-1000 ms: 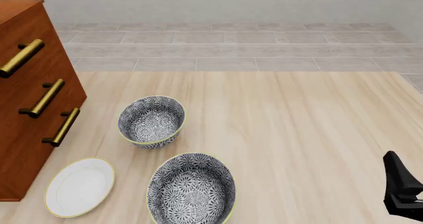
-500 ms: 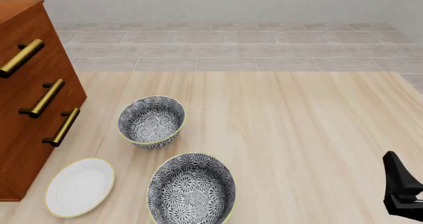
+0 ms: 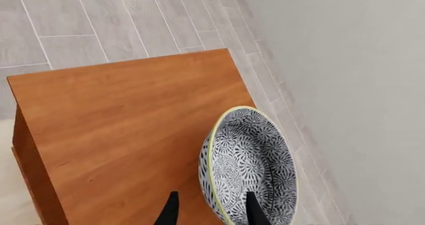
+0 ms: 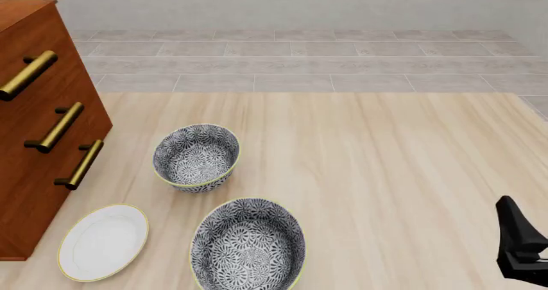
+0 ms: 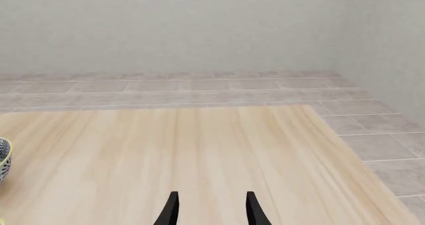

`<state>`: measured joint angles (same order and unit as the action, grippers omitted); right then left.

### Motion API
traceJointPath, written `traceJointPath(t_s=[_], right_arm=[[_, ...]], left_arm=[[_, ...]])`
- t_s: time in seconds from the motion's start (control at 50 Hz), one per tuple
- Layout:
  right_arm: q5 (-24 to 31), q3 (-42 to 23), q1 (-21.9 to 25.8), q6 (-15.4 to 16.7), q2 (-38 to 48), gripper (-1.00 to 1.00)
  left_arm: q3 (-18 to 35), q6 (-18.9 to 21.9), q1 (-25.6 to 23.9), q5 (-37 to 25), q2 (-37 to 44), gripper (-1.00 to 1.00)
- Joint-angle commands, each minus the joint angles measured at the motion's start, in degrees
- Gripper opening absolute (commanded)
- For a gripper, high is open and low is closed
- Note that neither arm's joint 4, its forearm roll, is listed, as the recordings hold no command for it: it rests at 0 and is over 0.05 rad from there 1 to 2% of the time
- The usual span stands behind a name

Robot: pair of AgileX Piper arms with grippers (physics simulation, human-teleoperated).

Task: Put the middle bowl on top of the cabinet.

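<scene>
Left wrist view: the middle bowl [image 3: 249,168] sits tilted on the cabinet [image 3: 126,130] top, its rim between the left gripper [image 3: 210,211] fingers, one tip inside, one outside; whether they actually pinch it is hard to judge; right gripper [image 5: 210,209] stands open over bare table [image 4: 385,162], holding nothing; beside the cabinet front: two more bowls [image 4: 196,155] [image 4: 248,244], one white plate [image 4: 102,241]; three gold handles [image 4: 60,127].
</scene>
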<state>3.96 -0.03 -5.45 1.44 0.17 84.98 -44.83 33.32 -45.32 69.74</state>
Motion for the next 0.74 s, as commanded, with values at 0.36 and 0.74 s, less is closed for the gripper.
traceJointPath(t_s=[0.36,0.74], right_arm=[[0.2,0.0,0.0,0.1,-0.1,1.00],[0.4,0.0,0.0,0.3,-0.1,1.00]], left_arm=[[-8.9,-2.9,-11.6,11.6,-14.8,1.00],[-25.3,-16.9,-18.0,34.6,-33.7,1.00]])
